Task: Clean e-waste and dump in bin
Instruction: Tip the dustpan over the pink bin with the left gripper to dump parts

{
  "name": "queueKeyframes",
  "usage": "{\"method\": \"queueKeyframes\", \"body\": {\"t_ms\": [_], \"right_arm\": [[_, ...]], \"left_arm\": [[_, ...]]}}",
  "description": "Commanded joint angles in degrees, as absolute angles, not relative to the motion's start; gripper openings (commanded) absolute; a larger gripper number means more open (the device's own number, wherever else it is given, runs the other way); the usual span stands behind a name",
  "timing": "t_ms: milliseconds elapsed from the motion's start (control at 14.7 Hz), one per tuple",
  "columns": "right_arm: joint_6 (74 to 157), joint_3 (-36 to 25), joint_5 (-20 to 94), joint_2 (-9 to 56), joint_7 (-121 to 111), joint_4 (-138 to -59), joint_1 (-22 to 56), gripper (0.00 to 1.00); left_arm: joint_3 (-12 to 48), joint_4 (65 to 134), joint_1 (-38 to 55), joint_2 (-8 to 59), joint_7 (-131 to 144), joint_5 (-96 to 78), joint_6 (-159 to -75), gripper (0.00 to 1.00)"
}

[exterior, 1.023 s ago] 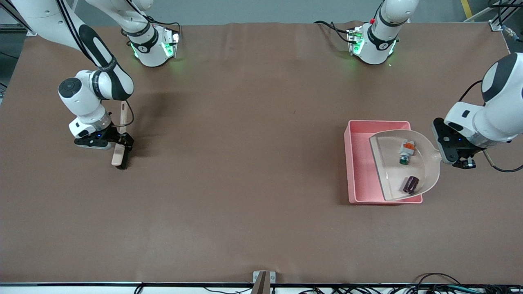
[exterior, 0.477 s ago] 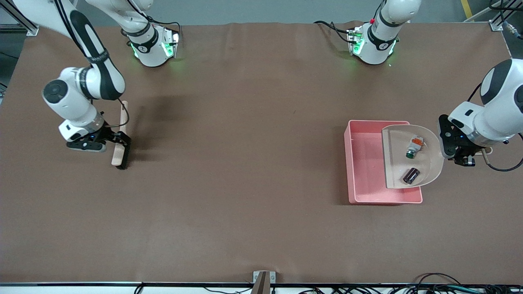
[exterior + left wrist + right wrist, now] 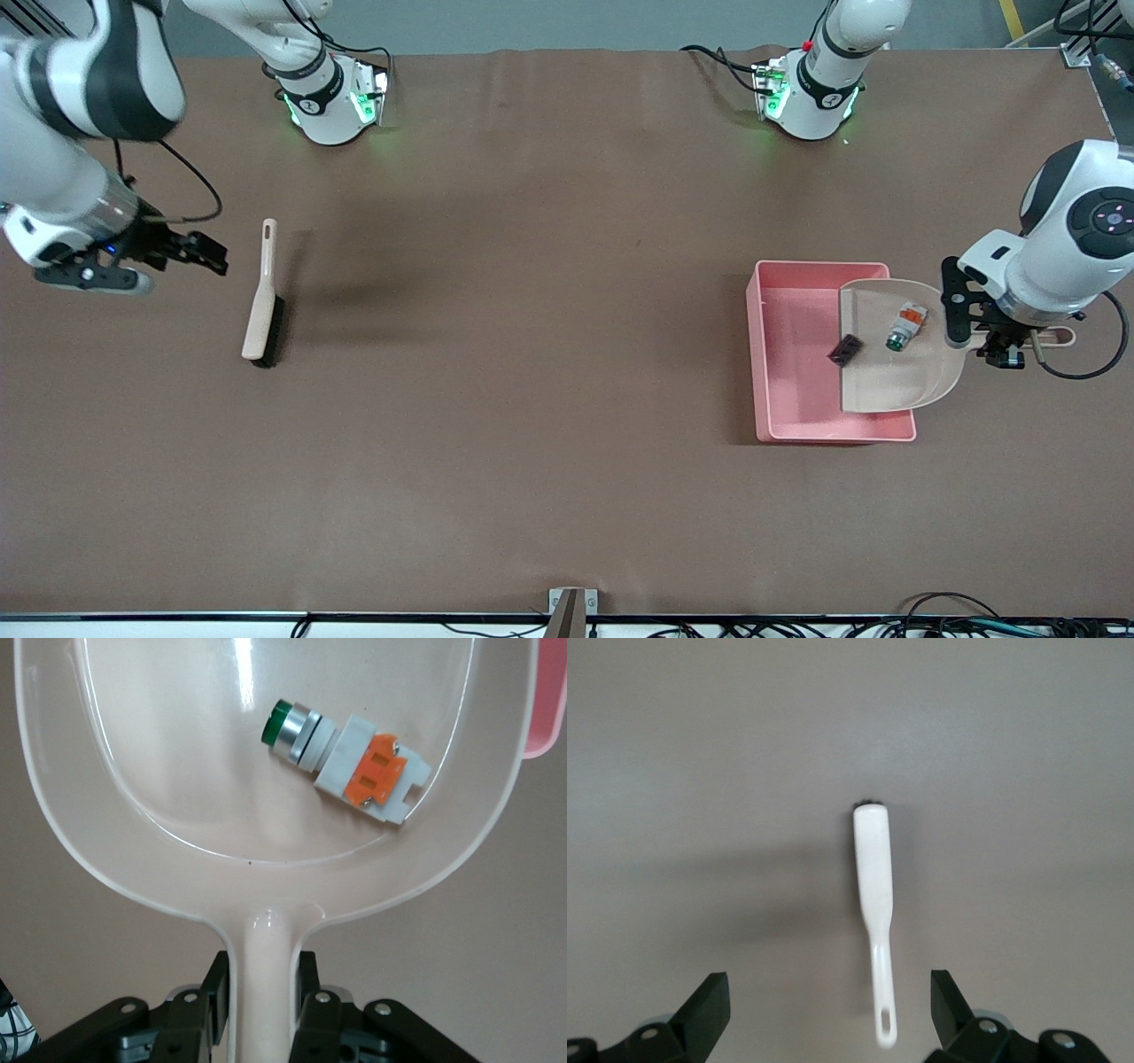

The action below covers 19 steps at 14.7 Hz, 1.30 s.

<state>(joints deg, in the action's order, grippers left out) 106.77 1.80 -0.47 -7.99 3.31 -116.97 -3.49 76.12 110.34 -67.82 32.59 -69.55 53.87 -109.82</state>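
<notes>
Left end effector pinching dustpan handle, fingers pressed on either side; pan tilted over pink bin. White-grey cylindrical part, orange and green bits, lies in pan just ahead of that end effector. Dark chip at pan's lip, over bin interior. Right end effector spread wide, holding nothing, above table toward right arm's end; brush lies flat on table just beside it.

pink bin flat on table | dark chip at dustpan's lip | white-grey cylinder part in dustpan
</notes>
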Motion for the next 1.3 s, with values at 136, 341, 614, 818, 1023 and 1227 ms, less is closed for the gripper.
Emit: {"method": "queueKeyframes", "body": {"t_ms": [136, 341, 614, 818, 1023, 1227], "right_arm": [[94.0, 1.7, 0.4, -6.5, 4.0, -103.6, -2.5, 1.0], [88.7, 1.7, 0.3, -6.2, 3.9, -98.0, -2.5, 1.0], [84.0, 1.4, -0.4, -4.2, 3.4, -88.7, -3.1, 1.0], [83.3, 1.2, -0.4, -1.7, 3.1, -85.2, -3.5, 1.0], [83.3, 1.2, -1.1, 1.7, 3.3, -82.7, -3.1, 1.0], [82.4, 1.3, -2.5, 2.2, 3.8, -82.9, -3.0, 1.0]], "left_arm": [[72.9, 109.8, -63.3, 32.0, -66.5, 57.0, -107.3, 0.02], [72.8, 108.5, -60.9, 31.6, -64.8, 59.2, -102.3, 0.02], [72.8, 105.4, -58.9, 31.5, -64.7, 59.6, -97.4, 0.02], [72.8, 105.3, -57.9, 31.6, -64.2, 61.3, -96.4, 0.02], [73.3, 102.6, -57.4, 31.5, -64.2, 60.8, -96.2, 0.02], [73.4, 97.1, -55.0, 31.6, -64.1, 57.8, -96.1, 0.02]]}}
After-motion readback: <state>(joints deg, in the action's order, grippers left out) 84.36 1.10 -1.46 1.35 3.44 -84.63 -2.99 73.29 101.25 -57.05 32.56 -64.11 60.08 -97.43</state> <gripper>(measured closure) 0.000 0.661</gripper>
